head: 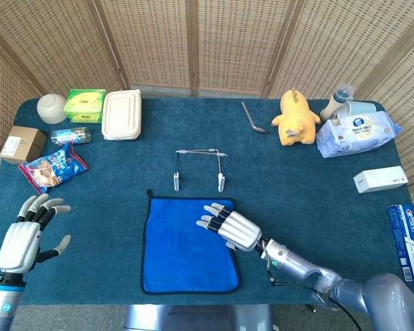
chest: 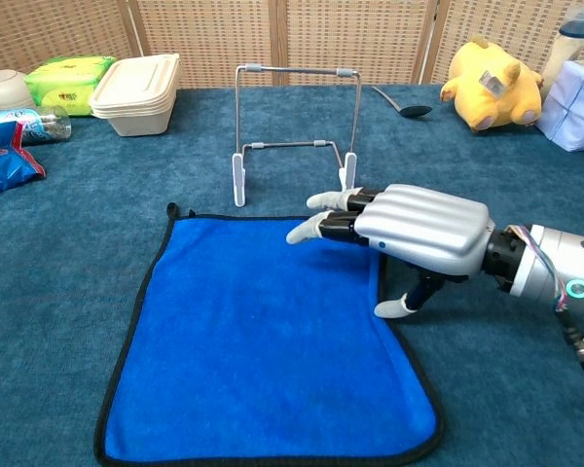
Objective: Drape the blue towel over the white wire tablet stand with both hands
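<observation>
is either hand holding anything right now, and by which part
Nothing is clearly held. The right hand lies over the blue towel at its far right corner, thumb beside the edge; a pinch cannot be told. The left hand is open and empty.

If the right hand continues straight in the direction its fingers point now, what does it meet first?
The right hand points left and slightly away, low over the blue towel. The snack bag at the left stands in that line; the hand would probably cross the towel's far left corner, passing in front of the white wire tablet stand, though depth is uncertain.
</observation>
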Robot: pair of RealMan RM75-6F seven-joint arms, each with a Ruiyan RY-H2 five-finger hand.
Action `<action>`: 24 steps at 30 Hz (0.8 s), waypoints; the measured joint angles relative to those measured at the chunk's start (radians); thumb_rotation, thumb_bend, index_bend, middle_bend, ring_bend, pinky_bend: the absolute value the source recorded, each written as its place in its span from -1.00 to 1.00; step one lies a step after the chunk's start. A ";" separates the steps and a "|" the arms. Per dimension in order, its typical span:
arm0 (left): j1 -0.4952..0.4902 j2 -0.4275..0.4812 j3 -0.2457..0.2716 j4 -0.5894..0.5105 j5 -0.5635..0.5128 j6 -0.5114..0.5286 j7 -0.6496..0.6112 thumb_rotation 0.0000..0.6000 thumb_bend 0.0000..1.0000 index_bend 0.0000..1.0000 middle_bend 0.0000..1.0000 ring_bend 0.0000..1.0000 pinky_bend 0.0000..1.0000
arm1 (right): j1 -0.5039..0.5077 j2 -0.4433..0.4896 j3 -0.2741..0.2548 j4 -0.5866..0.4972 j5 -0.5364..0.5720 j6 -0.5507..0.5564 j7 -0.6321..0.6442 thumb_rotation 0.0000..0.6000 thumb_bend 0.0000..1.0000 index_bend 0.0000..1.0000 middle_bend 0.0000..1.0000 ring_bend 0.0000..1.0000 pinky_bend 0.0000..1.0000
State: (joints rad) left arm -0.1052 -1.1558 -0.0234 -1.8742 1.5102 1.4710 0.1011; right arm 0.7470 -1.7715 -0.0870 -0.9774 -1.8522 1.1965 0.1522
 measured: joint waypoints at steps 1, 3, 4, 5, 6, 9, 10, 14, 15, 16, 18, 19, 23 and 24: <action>0.000 0.000 0.000 0.001 0.001 0.000 -0.001 1.00 -0.18 -0.43 -0.55 -0.76 -0.99 | 0.001 -0.001 0.000 0.001 0.000 0.000 -0.001 1.00 -0.72 -0.73 -0.60 -0.92 -0.72; 0.001 -0.001 0.001 0.003 0.002 0.001 -0.004 1.00 -0.18 -0.43 -0.55 -0.76 -0.99 | 0.007 -0.007 0.004 0.001 0.003 -0.001 -0.002 1.00 -0.72 -0.73 -0.60 -0.92 -0.72; 0.001 -0.002 0.001 0.004 0.003 0.001 -0.005 1.00 -0.18 -0.43 -0.55 -0.76 -0.99 | 0.008 -0.008 0.006 0.001 0.004 -0.001 -0.002 1.00 -0.71 -0.73 -0.60 -0.92 -0.72; 0.001 -0.002 0.002 0.005 0.003 0.001 -0.005 1.00 -0.18 -0.43 -0.55 -0.76 -0.99 | 0.010 -0.012 0.009 0.002 0.007 -0.001 -0.004 1.00 -0.71 -0.73 -0.60 -0.92 -0.72; 0.001 -0.003 0.002 0.005 0.002 0.000 -0.006 1.00 -0.18 -0.43 -0.55 -0.76 -0.99 | 0.012 -0.014 0.012 0.002 0.009 -0.001 -0.006 1.00 -0.71 -0.73 -0.60 -0.92 -0.72; 0.002 -0.003 0.002 0.007 0.003 0.000 -0.008 1.00 -0.18 -0.43 -0.55 -0.76 -0.99 | 0.018 -0.017 0.016 0.002 0.013 -0.004 -0.008 1.00 -0.72 -0.73 -0.60 -0.92 -0.72; 0.002 -0.003 0.002 0.008 0.003 0.000 -0.009 1.00 -0.18 -0.43 -0.55 -0.76 -0.99 | 0.020 -0.018 0.017 0.001 0.014 -0.005 -0.009 1.00 -0.72 -0.73 -0.60 -0.92 -0.72; 0.001 -0.008 0.003 0.013 0.003 -0.003 -0.014 1.00 -0.18 -0.43 -0.55 -0.76 -0.99 | 0.033 -0.012 0.023 -0.008 0.020 -0.013 -0.016 1.00 -0.71 -0.73 -0.60 -0.92 -0.72; 0.001 -0.009 0.003 0.014 0.003 -0.004 -0.015 1.00 -0.18 -0.43 -0.55 -0.76 -0.99 | 0.034 -0.010 0.024 -0.011 0.022 -0.015 -0.018 1.00 -0.71 -0.73 -0.60 -0.92 -0.72; 0.001 -0.010 0.003 0.015 0.003 -0.004 -0.016 1.00 -0.18 -0.43 -0.55 -0.76 -0.99 | 0.035 -0.008 0.025 -0.013 0.023 -0.016 -0.020 1.00 -0.71 -0.74 -0.60 -0.92 -0.72; 0.000 -0.012 0.003 0.016 0.003 -0.005 -0.017 1.00 -0.18 -0.43 -0.55 -0.76 -0.99 | 0.037 0.000 0.024 -0.019 0.024 -0.018 -0.026 1.00 -0.71 -0.74 -0.60 -0.92 -0.72; 0.000 -0.013 0.003 0.017 0.003 -0.005 -0.017 1.00 -0.18 -0.43 -0.55 -0.76 -0.99 | 0.038 0.005 0.023 -0.022 0.024 -0.018 -0.029 1.00 -0.71 -0.74 -0.60 -0.92 -0.72; -0.003 -0.017 0.001 0.021 0.003 -0.008 -0.018 1.00 -0.18 -0.43 -0.55 -0.76 -0.99 | 0.040 0.040 0.017 -0.050 0.021 -0.018 -0.047 1.00 -0.71 -0.74 -0.60 -0.92 -0.72; -0.003 -0.019 0.000 0.022 0.003 -0.008 -0.018 1.00 -0.18 -0.43 -0.55 -0.76 -0.99 | 0.040 0.049 0.015 -0.058 0.022 -0.018 -0.051 1.00 -0.71 -0.74 -0.60 -0.92 -0.72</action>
State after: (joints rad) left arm -0.1087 -1.1744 -0.0234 -1.8526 1.5132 1.4625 0.0827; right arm 0.7865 -1.7230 -0.0718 -1.0358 -1.8302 1.1783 0.1010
